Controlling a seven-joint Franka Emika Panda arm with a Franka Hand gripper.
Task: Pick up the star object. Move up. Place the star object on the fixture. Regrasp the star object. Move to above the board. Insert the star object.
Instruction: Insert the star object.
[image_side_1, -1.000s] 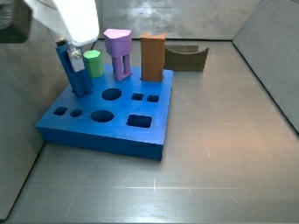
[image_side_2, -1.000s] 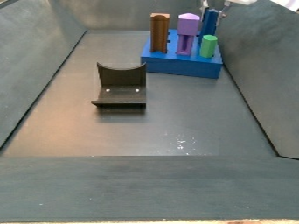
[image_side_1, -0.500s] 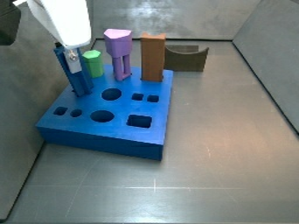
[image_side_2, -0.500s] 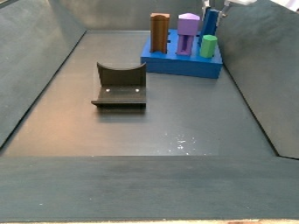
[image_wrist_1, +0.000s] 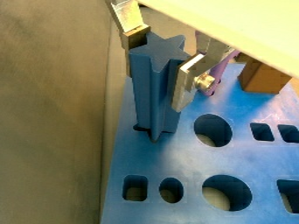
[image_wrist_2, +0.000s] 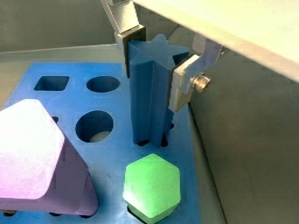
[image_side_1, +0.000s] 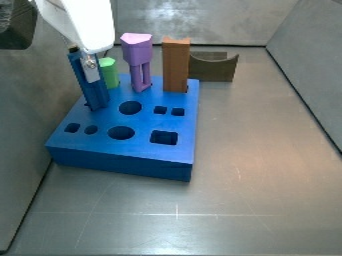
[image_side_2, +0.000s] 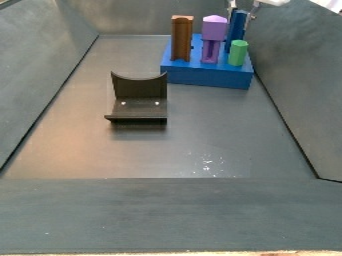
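The star object (image_wrist_1: 155, 87) is a slim dark-blue peg standing upright in a hole at a side edge of the blue board (image_wrist_1: 176, 166). It also shows in the other wrist view (image_wrist_2: 149, 87) and in both side views (image_side_1: 88, 85) (image_side_2: 237, 24). My gripper (image_wrist_1: 160, 59) (image_wrist_2: 156, 61) is at the peg's top, with a silver finger pressed on each side, shut on it. From the side, the gripper (image_side_1: 86, 55) (image_side_2: 241, 8) hangs over the board's edge (image_side_1: 134, 140). The dark fixture (image_side_1: 211, 66) (image_side_2: 136, 98) stands empty on the floor, apart from the board (image_side_2: 207, 78).
A green peg (image_side_1: 107, 72) (image_wrist_2: 152, 184), a purple peg (image_side_1: 135, 60) (image_wrist_2: 35, 157) and a tall orange-brown peg (image_side_1: 175, 65) (image_side_2: 182, 38) stand in the board close beside the star object. Grey walls enclose the floor; one wall runs close to the gripper.
The board with its pegs has shifted a little to the right in a side view. The gripper stays at the star object's top.
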